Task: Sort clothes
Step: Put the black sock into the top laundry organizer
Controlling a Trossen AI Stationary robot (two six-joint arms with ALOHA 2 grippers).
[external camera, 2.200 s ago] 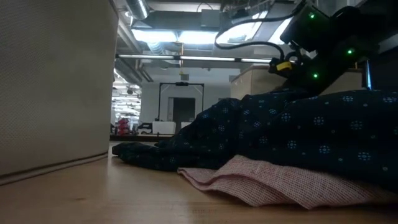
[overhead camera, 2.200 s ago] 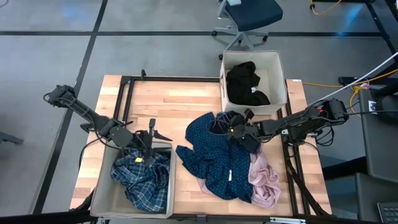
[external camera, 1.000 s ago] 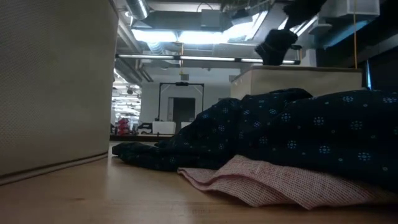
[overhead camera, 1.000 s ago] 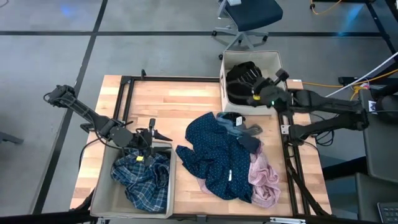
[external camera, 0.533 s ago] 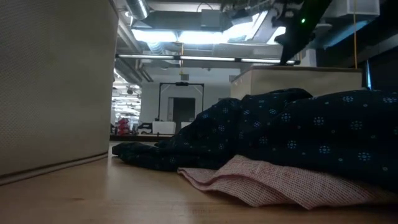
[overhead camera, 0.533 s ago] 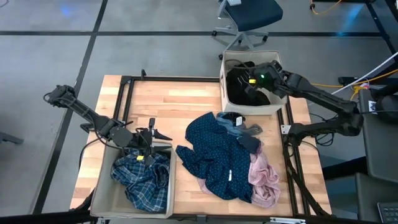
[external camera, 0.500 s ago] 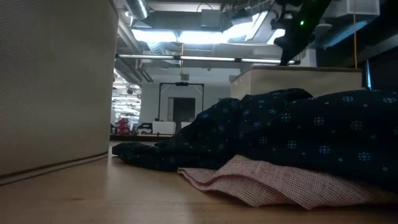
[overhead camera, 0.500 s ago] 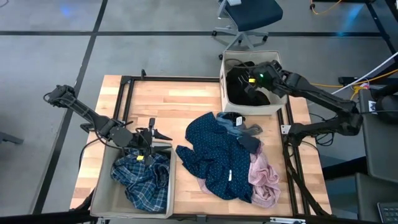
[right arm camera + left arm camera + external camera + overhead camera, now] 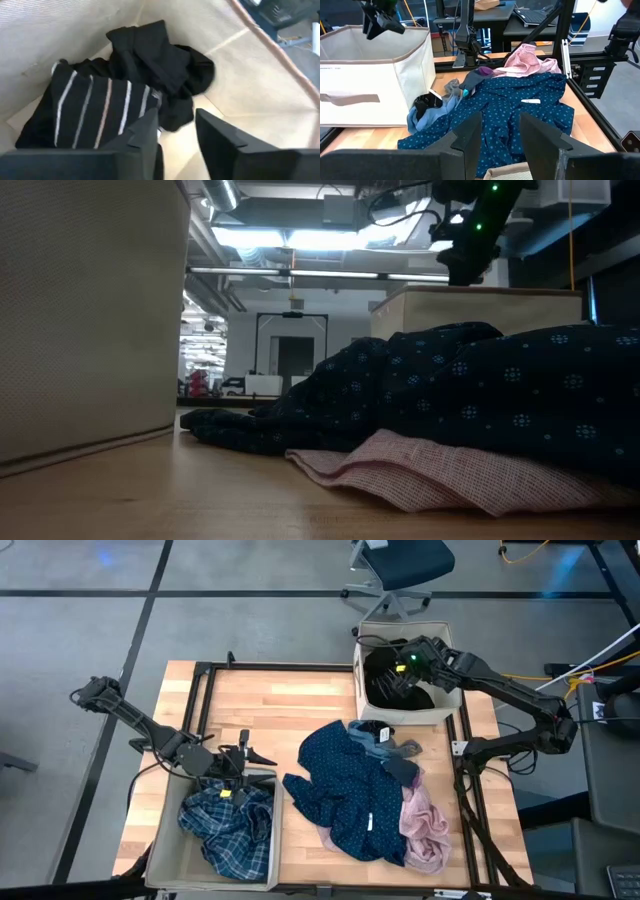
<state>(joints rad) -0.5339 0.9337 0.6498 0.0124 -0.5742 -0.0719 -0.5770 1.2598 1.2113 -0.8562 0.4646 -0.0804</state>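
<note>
My right gripper (image 9: 398,668) hangs open over the far right beige box (image 9: 452,640), fingers slanting down, with nothing between them (image 9: 175,120). In the box lie a black garment (image 9: 160,55) and a black piece with pale stripes (image 9: 90,107). The navy white-dotted garment (image 9: 350,790) lies spread on the table's middle, partly over the pale pink one (image 9: 425,825), with a small blue-grey piece (image 9: 385,745) at its far end. My left gripper (image 9: 243,775) waits open over the near left box (image 9: 165,840), which holds the blue plaid shirt (image 9: 225,825).
The far right box's walls stand around my right gripper (image 9: 465,250). The near left box's wall (image 9: 80,310) fills the low view's left. Bare wood (image 9: 280,705) lies between the two boxes. An office chair (image 9: 400,570) stands beyond the far edge.
My right gripper has risen from the clothes in the table's middle and moved toward the far edge, in over the far right box. It now hangs above the black clothes inside. A dark piece has gone from the clothes on the table into the box.
</note>
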